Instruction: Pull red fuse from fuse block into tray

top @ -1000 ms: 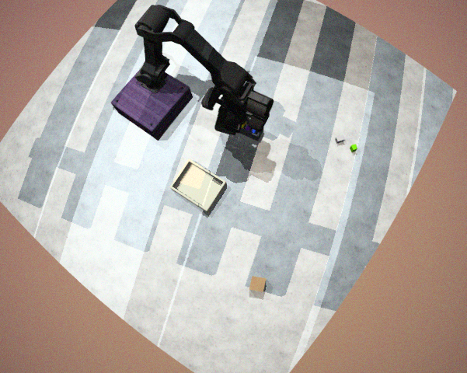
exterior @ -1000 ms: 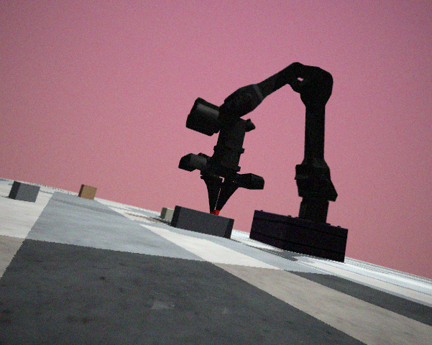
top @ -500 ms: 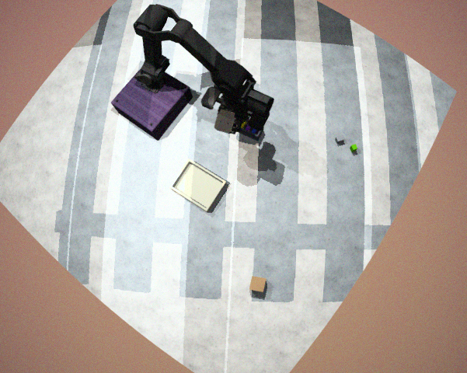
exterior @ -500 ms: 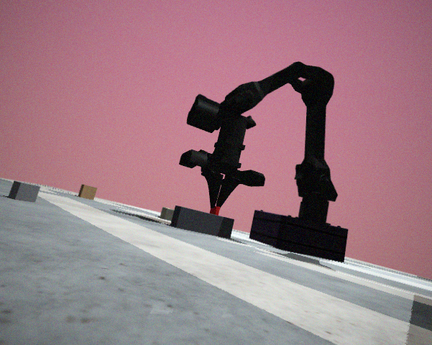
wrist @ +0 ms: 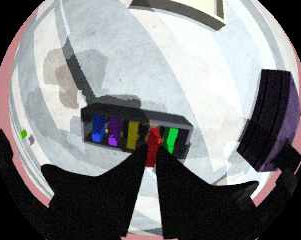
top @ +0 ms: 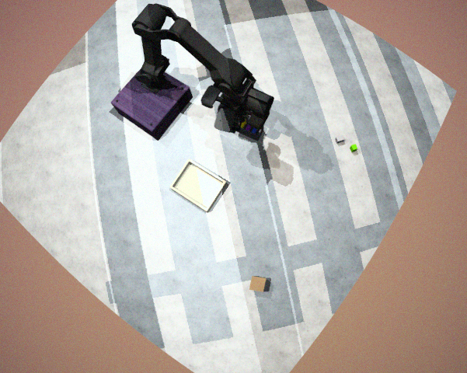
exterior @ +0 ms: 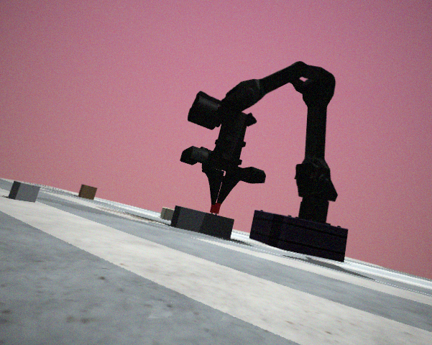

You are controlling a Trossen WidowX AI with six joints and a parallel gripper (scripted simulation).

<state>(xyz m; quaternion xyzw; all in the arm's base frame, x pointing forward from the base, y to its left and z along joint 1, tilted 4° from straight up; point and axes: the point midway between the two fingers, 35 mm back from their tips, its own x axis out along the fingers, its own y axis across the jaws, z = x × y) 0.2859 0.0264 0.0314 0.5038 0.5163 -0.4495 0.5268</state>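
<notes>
The red fuse (exterior: pixel 215 208) (wrist: pixel 154 135) is between the fingertips of my gripper (exterior: pixel 216 203), which is shut on it. Its body shows above the rim of the dark fuse block (exterior: pixel 203 221) (wrist: pixel 115 109), with short prongs just under the body. Whether the prong ends are clear of their slot is hidden. The blue fuse (wrist: pixel 97 129), purple fuse (wrist: pixel 114 132) and yellow fuse (wrist: pixel 133 134) sit on one side of it, the green fuse (wrist: pixel 172 140) close on the other. The cream tray (top: pixel 191 184) (exterior: pixel 167 213) (wrist: pixel 190 14) is empty.
The purple base box (top: pixel 153 106) (exterior: pixel 297 236) (wrist: pixel 277 120) stands under the arm, beside the fuse block. A tan block (top: pixel 258 283) (exterior: pixel 87 191) lies far beyond the tray. A green cube (top: pixel 353 148) (wrist: pixel 23 134) and a small grey block (top: pixel 339 140) (exterior: pixel 24 191) lie off to the other side.
</notes>
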